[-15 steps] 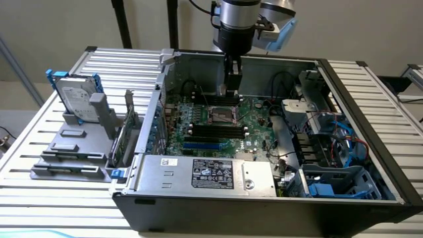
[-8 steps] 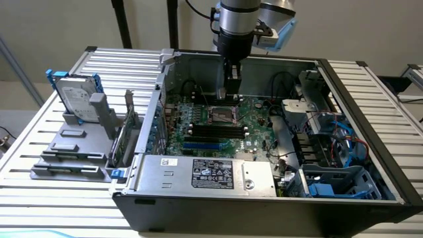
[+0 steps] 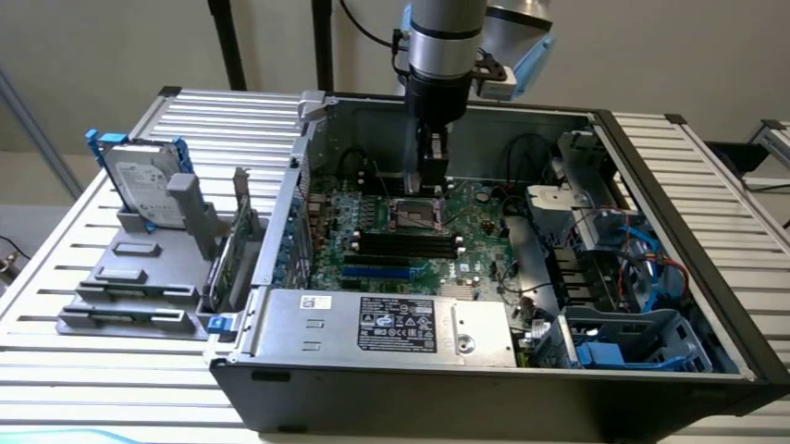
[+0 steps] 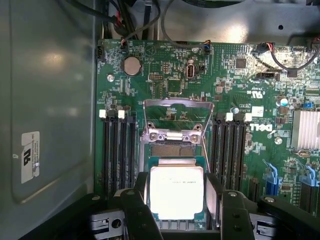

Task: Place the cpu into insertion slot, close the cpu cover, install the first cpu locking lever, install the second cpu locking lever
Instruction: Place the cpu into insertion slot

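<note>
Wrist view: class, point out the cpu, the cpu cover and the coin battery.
cpu (image 4: 176, 192), wrist view, middle of its silvery face.
cpu cover (image 4: 160, 134), wrist view, the frame's wide bar.
coin battery (image 4: 131, 65), wrist view, centre of the disc.

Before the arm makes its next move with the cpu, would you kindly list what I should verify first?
1. cpu cover raised off the insertion slot: ok.
2. cpu at the end effector, silvery face up: ok.
3. End effector over the insertion slot in the exterior view: ok.
4. cpu fully seated in the slot: cannot tell.
5. Cables lying away from the slot: ok.
</note>
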`<state>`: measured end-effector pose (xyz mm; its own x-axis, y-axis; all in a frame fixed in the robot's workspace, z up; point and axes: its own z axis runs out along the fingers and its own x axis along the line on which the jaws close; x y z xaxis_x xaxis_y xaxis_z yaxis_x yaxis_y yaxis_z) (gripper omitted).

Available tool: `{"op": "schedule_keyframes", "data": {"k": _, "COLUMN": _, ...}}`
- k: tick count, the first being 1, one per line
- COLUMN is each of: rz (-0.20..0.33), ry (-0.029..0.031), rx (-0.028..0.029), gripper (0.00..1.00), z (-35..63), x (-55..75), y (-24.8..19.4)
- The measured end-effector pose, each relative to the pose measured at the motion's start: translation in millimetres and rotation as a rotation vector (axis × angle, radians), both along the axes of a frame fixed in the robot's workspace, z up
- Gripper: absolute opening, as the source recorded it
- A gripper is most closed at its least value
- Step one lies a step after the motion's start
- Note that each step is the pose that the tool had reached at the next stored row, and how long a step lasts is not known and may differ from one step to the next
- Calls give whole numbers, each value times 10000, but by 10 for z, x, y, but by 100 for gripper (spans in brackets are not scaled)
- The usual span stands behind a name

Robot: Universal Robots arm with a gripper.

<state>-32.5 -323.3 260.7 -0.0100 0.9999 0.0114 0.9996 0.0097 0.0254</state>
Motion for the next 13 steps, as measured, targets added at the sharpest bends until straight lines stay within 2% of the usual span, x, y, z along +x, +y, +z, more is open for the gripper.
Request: {"op": "schedule_keyframes", "data": {"k": 13, "rz": -22, "ry": 0, "rx": -17, "gripper": 55, "z": -237, "x": -8, "y": 0}}
